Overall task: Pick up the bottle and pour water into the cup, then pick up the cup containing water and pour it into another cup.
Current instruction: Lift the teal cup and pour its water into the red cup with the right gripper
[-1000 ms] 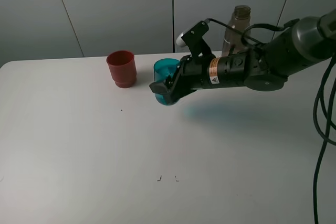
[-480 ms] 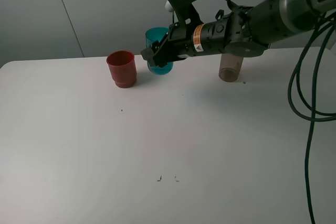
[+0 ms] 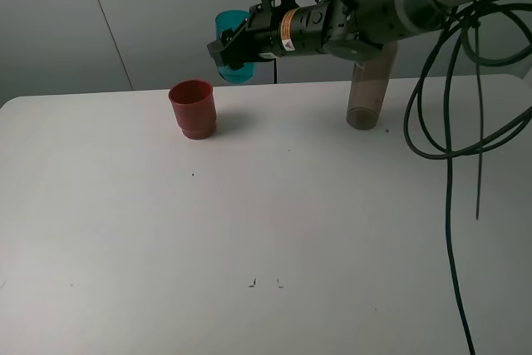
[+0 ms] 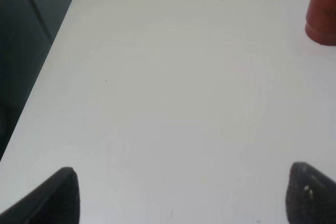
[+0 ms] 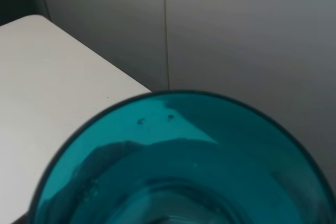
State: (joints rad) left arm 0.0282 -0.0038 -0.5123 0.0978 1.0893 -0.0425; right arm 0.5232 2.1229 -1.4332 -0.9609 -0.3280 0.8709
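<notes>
- Right gripper [image 3: 227, 49] – fingers closed across the mid-wall of the teal cup [image 3: 238, 75]. The cup is clear of the table [image 3: 249, 222], in the upper centre-left of the exterior frame.
- The grip sits mid-height with rim and base both showing. My read: that leaves the lip free for pouring and keeps the fingers away from the stream.
- The cup looks near upright, which makes sense if it is carrying water. The right wrist view looks straight down into the teal cup [image 5: 184, 171], and I can't tell the fill level from it. The fingers themselves are out of that view.
- Red cup [image 3: 193, 108] stands on the table, lower left of the held cup and apart from it. The teal rim doesn't look to be over the red mouth yet, so this reads as transport, with the pour not started.
- Bottle [image 3: 368, 89] stands upright on the table at upper right, behind the right arm with its top hidden. It is parked well clear of the pour path.
- Left gripper [image 4: 186, 198] – fingers spread wide with nothing between them, low over bare table. The red cup [image 4: 323, 17] is at the upper right edge of its view, far from the tips. It looks idle.
- Next call: shift the lip over the red mouth, then tip slowly. The main risk is spilling past a small target.
</notes>
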